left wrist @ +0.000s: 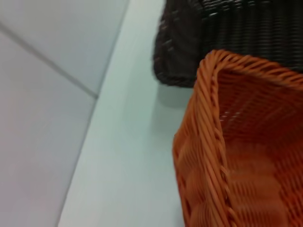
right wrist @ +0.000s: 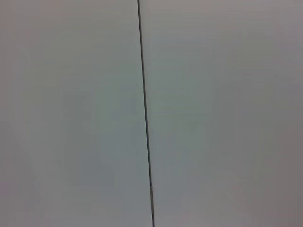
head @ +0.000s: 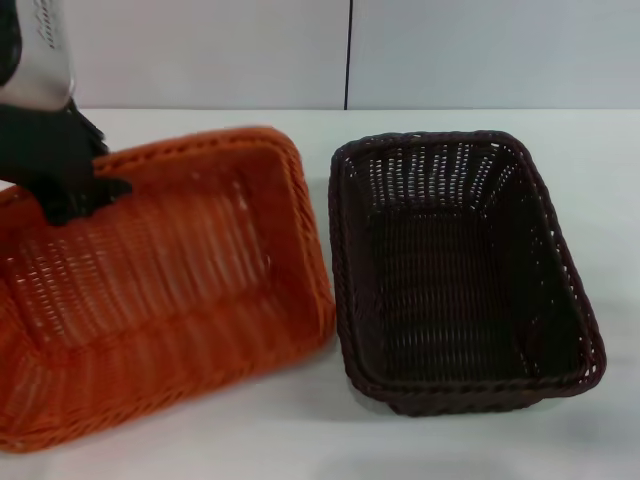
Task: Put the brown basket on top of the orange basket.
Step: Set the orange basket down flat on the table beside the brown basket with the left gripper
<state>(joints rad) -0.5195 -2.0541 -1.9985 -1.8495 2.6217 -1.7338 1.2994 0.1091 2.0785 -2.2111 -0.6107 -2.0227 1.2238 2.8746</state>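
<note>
The orange basket (head: 170,290) is on the left of the table, tilted, with its far rim raised. My left gripper (head: 75,195) is at that far left rim, its black fingers closed over the braided edge. The brown basket (head: 450,270) stands flat and empty on the right, close beside the orange one. The left wrist view shows a corner of the orange basket (left wrist: 246,156) with the brown basket (left wrist: 222,38) behind it. My right gripper does not show in any view.
The white table (head: 300,430) runs back to a pale wall with a dark vertical seam (head: 348,55). The right wrist view shows only that wall and the seam (right wrist: 144,113).
</note>
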